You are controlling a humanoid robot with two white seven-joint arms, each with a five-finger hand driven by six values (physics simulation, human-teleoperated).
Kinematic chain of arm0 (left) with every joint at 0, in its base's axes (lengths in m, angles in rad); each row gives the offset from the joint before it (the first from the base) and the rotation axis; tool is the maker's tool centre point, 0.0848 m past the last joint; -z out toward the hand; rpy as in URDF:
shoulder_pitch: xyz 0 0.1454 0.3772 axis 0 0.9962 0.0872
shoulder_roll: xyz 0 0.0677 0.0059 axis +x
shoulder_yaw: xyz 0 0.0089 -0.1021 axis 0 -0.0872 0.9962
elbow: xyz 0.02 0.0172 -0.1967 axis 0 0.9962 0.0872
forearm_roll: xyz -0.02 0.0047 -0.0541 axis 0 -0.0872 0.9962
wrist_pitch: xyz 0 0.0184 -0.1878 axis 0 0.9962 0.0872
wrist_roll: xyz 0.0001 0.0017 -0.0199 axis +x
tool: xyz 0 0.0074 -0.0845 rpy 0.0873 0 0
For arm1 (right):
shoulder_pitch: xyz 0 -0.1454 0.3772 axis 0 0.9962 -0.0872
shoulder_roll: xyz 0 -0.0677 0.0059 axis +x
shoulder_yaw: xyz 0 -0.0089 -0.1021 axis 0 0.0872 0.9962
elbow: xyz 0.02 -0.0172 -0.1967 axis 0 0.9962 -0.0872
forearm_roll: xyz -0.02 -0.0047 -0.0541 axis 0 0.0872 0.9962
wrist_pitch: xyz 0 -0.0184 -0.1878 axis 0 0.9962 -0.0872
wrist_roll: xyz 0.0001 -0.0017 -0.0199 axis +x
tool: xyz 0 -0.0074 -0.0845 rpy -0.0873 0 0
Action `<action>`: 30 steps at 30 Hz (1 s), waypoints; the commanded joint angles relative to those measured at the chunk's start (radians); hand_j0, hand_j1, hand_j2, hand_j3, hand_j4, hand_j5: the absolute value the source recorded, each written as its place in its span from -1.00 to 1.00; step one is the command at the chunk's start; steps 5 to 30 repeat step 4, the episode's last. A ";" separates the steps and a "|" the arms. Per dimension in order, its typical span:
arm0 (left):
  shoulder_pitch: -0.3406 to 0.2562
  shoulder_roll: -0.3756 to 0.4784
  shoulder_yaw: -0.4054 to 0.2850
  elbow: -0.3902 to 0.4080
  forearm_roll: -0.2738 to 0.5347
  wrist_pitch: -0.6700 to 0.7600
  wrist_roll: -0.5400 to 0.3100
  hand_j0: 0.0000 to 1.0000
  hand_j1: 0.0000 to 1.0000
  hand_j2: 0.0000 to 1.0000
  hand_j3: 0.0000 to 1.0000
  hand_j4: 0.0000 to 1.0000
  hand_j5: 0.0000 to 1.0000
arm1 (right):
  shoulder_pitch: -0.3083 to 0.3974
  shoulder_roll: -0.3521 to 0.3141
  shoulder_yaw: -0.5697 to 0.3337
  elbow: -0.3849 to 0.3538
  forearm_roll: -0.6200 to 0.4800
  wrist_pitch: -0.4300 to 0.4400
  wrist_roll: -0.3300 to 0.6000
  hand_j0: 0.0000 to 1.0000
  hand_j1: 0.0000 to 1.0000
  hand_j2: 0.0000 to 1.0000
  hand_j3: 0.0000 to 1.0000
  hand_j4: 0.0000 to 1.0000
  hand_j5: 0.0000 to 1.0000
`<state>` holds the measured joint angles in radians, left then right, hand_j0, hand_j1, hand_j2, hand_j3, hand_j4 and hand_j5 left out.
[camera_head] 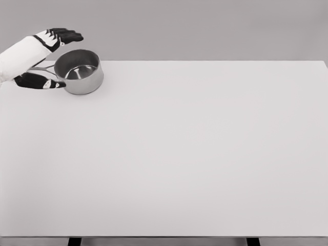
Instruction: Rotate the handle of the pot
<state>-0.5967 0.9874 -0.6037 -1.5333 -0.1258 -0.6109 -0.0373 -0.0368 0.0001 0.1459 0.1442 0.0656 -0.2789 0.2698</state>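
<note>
Pot (79, 72): a small steel saucepan, upright on the desk (184, 154), far out at the desk's 10 o'clock corner, close to the back edge and the left edge. Its mouth faces up and the inside is bare metal.
Handle (42, 68): a thin metal rod leaving the pot's wall at 9 o'clock. It points left, a touch toward the near side, so the pot's long axis runs roughly 9 to 3 o'clock.
Left hand (51, 56): comes in from the left edge on a white forearm. The upper fingers (66, 36) are stretched out flat and close together, lying above and behind the pot's rim at about 11 o'clock. A second dark part, thumb or lower finger (38, 81), reaches under the handle and ends just beside the pot's wall at 8 o'clock. The hand is spread wide around the handle rather than clamped on it.
Hard to make out: the handle's outer end is covered by the white forearm. I cannot tell whether any finger actually touches the handle or the pot.
Right hand: out of view.
</note>
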 commanded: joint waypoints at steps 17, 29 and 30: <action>0.017 0.005 -0.128 -0.208 -0.072 0.000 -0.021 1.00 1.00 1.00 1.00 1.00 1.00 | 0.000 0.000 0.000 0.000 0.000 0.000 0.000 1.00 1.00 1.00 1.00 1.00 1.00; 0.017 0.005 -0.128 -0.208 -0.072 0.000 -0.021 1.00 1.00 1.00 1.00 1.00 1.00 | 0.000 0.000 0.000 0.000 0.000 0.000 0.000 1.00 1.00 1.00 1.00 1.00 1.00; 0.017 0.005 -0.128 -0.208 -0.072 0.000 -0.021 1.00 1.00 1.00 1.00 1.00 1.00 | 0.000 0.000 0.000 0.000 0.000 0.000 0.000 1.00 1.00 1.00 1.00 1.00 1.00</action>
